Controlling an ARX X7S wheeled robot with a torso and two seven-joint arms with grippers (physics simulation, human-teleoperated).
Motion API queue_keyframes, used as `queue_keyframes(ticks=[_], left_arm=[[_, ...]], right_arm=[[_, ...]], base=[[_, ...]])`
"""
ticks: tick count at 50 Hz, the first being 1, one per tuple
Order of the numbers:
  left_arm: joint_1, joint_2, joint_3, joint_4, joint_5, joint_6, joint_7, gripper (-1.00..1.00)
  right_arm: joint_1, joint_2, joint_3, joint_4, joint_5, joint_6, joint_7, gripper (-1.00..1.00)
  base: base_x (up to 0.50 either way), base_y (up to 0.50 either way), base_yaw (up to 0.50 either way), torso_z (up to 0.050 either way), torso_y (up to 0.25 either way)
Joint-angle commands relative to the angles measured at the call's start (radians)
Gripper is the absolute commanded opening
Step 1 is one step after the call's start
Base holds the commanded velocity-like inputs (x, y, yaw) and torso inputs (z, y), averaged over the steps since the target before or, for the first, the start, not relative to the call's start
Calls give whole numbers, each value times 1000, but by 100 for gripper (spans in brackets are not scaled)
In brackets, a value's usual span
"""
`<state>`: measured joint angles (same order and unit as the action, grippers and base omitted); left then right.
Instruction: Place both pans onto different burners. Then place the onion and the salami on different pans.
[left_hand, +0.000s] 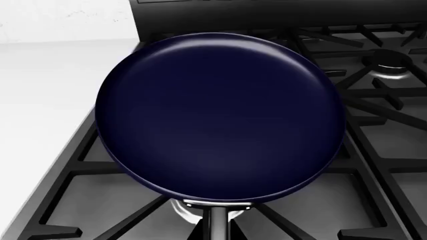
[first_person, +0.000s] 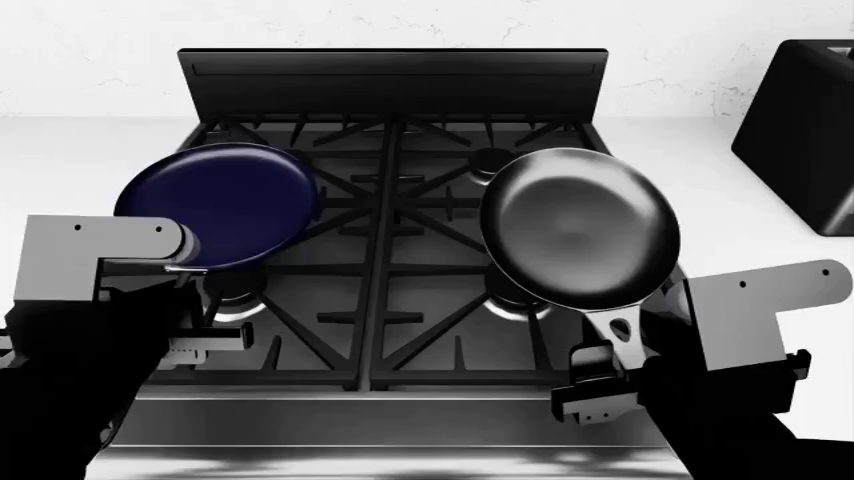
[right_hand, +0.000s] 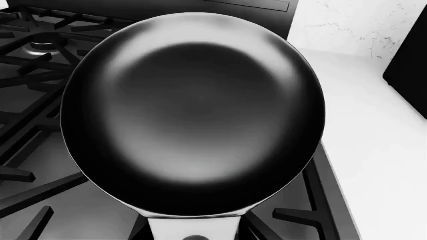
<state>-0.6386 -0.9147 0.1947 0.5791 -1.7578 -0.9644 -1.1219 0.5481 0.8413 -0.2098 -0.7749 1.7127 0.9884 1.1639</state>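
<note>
Pans ride ahead of both hands: my left hand (first_person: 200, 268) holds the navy pan (first_person: 218, 204) by its handle, my right hand (first_person: 617, 365) the black pan (first_person: 579, 226). I should level each over its own burner (first_person: 497, 160), then lower gently onto the grates (first_person: 387, 250).

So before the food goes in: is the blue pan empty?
Empty. The left wrist view shows the blue pan with a bare inside over the stove grate; nothing lies in it.

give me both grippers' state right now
Left gripper: shut on the blue pan by its handle.
Right gripper: shut on the black pan by its handle.
</note>
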Motion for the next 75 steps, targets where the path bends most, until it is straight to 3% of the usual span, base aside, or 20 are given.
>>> queue_keyframes(ticks=[1, 14, 38, 49, 50, 64, 75], left_arm=[[-21, 24, -2, -65, 85, 5, 48, -100], [2, 62, 36, -152, 183, 16, 123, -100], [165, 52, 4, -169, 258, 107, 196, -100], [176, 50, 2, -176, 265, 116, 205, -100], [175, 49, 3, -175, 265, 114, 205, 100], [135, 18, -10, -126, 203, 88, 152, 100], [32, -61, -67, 77, -27, 80, 11, 100]], right_arm=[[34, 0, 36, -5, -33, -2, 17, -100], [28, 2, 34, -7, -41, -8, 10, -100], [28, -3, 20, -4, -51, -14, 5, -100], [29, -7, 14, -1, -58, -18, 1, -100], [29, -6, 14, -1, -58, -18, 2, -100], [35, -6, 8, 4, -60, -20, -3, -100], [60, -9, -5, 10, -48, -16, 7, -100]], base=[[0, 0, 0, 0, 0], [0, 0, 0, 2, 4], [0, 0, 0, 1, 4], [0, 0, 1, 1, 3], [0, 0, 0, 0, 0], [0, 0, 0, 1, 2], [0, 0, 0, 1, 2]])
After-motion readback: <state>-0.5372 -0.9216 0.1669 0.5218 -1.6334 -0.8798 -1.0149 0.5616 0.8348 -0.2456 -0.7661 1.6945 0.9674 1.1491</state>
